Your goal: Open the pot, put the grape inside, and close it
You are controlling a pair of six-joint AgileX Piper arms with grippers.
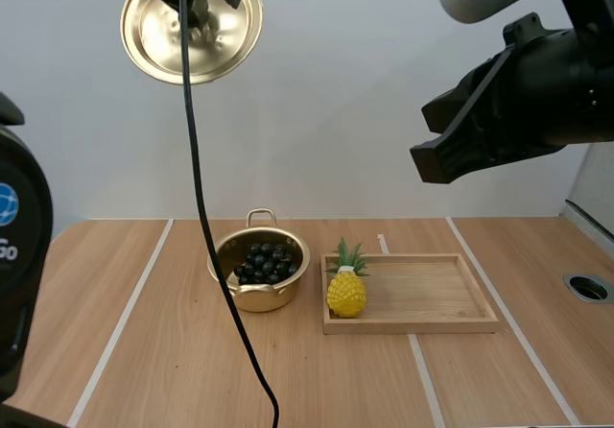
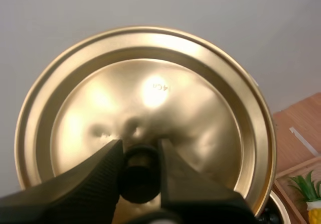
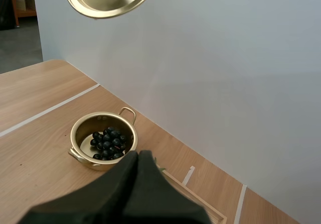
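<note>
Left gripper (image 2: 140,153): jaws pinched on knob (image 2: 139,179) of lid (image 1: 192,30), high up | pot (image 1: 259,299) on worktop (image 1: 144,351), open, grapes (image 1: 262,263) inside | pot lies well below lid, apparently slightly to its right | right gripper (image 3: 138,156): jaws closed together, empty, raised.

High view overlooks table (image 1: 125,351) — all share lid (image 1: 153,25).

Left tool (image 2: 140,151) raised high, pinching shut, right tool (image 3: 138,157) aloft, seemingly closed
</note>
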